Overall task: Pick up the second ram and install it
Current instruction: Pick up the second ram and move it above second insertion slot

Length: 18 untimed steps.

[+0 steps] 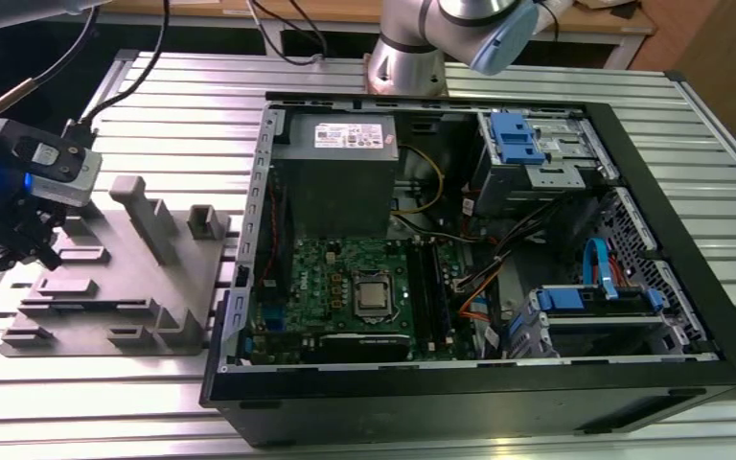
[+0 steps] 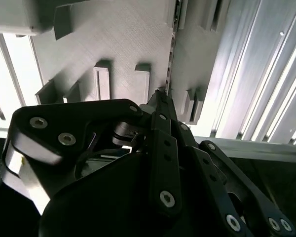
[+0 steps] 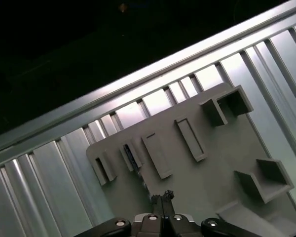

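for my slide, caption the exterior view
gripper over the grey holder block beside the open computer case

- table: bare silvery metal slats, ribbed, with a soft sheen
- holder block, at the exterior view's left: matt grey plastic, with a fine ridged grain in the second wrist view
- computer case: black painted metal, matt
- power supply: dull grey sheet metal
- drive brackets: smooth blue plastic
- arm, top centre: brushed silver metal with a pale blue plastic cap
- gripper: satin black links with shiny screw heads
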Tool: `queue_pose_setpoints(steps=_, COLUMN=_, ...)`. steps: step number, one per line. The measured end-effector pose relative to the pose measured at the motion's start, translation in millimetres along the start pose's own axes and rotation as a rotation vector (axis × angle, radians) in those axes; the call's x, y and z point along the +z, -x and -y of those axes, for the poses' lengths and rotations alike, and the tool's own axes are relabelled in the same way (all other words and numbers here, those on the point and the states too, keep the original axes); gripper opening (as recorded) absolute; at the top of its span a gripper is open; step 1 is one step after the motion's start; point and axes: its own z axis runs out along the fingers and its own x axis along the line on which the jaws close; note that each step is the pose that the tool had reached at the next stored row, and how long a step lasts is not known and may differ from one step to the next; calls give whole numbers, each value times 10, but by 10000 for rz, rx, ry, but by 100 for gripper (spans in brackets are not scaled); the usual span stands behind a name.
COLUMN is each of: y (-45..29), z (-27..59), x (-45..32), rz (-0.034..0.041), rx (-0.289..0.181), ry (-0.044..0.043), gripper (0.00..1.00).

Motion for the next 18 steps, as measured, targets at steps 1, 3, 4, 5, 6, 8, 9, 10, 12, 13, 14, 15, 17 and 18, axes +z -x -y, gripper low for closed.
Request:
queue_pose_setpoints(steps=1, y=0, z=0, x=8, rz=-34, rx=-358, ry=6, gripper=7)
queue_pose_setpoints(steps=3, y=0, z=1, x=15, rz=-72, rx=-716, ry=13, gripper=7)
queue_pose_setpoints(steps=4, y=0, z=1, x=20, rz=-114, rx=-1089, ry=21, gripper=7)
queue_pose_setpoints(steps=5, y=0, z=2, x=23, rz=-134, rx=-1262, ry=24, gripper=7)
queue_pose_setpoints(steps=6, y=0, z=2, x=25, rz=-157, rx=-1446, ry=27, gripper=7)
queue_pose_setpoints(steps=8, y=-1, z=3, x=30, rz=-199, rx=-1798, ry=34, gripper=7)
queue_pose_setpoints(steps=9, y=-1, z=3, x=33, rz=-221, rx=-1977, ry=38, gripper=7)
queue_pose_setpoints(steps=10, y=-1, z=3, x=35, rz=-244, rx=-2171, ry=42, gripper=7)
queue_pose_setpoints(steps=12, y=-1, z=3, x=41, rz=-285, rx=-2529, ry=50, gripper=7)
queue_pose_setpoints(steps=13, y=-1, z=4, x=43, rz=-306, rx=-2707, ry=55, gripper=7)
queue_pose_setpoints(steps=14, y=-1, z=4, x=46, rz=-326, rx=-2887, ry=59, gripper=7)
queue_pose_setpoints(steps=15, y=-1, z=4, x=49, rz=-346, rx=-3064, ry=62, gripper=7)
queue_pose_setpoints(steps=17, y=-1, z=5, x=55, rz=-391, rx=-3424, ry=72, gripper=7)
queue_pose_setpoints(steps=18, y=-1, z=5, x=57, rz=-413, rx=-3595, ry=78, gripper=7)
